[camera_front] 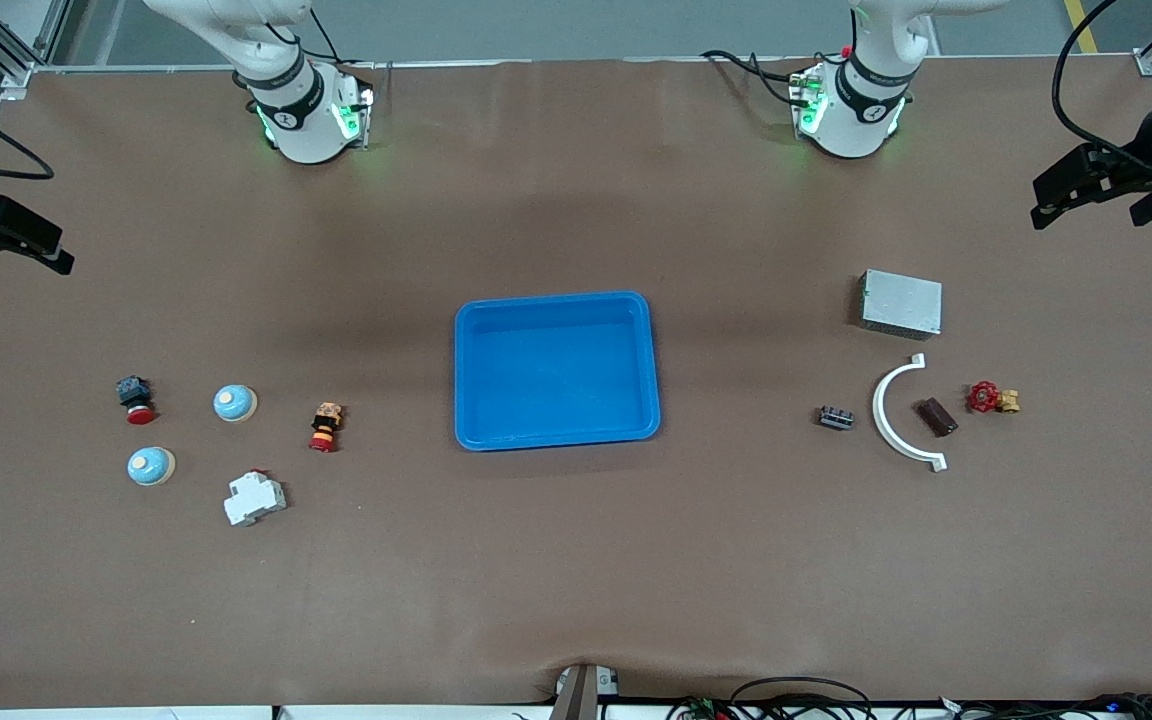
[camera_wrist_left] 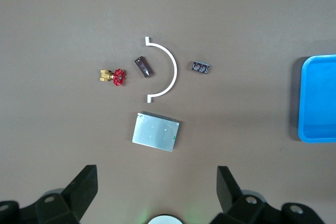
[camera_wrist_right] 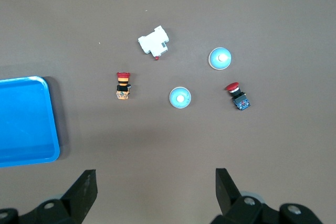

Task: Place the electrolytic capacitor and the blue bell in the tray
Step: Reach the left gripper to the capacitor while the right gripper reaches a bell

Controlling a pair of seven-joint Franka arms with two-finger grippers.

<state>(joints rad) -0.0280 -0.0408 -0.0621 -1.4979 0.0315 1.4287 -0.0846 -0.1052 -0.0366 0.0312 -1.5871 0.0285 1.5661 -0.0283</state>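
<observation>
Opening step, nothing yet picked: your tray [camera_front: 556, 370] sits bare mid-worktop, while the left gripper [camera_wrist_left: 157, 184] hangs spread and empty above the electrolytic capacitor [camera_wrist_left: 143, 67], which lies between a white curved bracket [camera_wrist_left: 167, 70] and a red-handled valve [camera_wrist_left: 114, 76]. The right gripper [camera_wrist_right: 155, 184], likewise spread and empty, hangs above two blue bells [camera_wrist_right: 180, 98] [camera_wrist_right: 220, 58] lying side by side. Your next move, by my judgement, calls for a descent onto one part and a pinch; no brand, label or writing can be read.
</observation>
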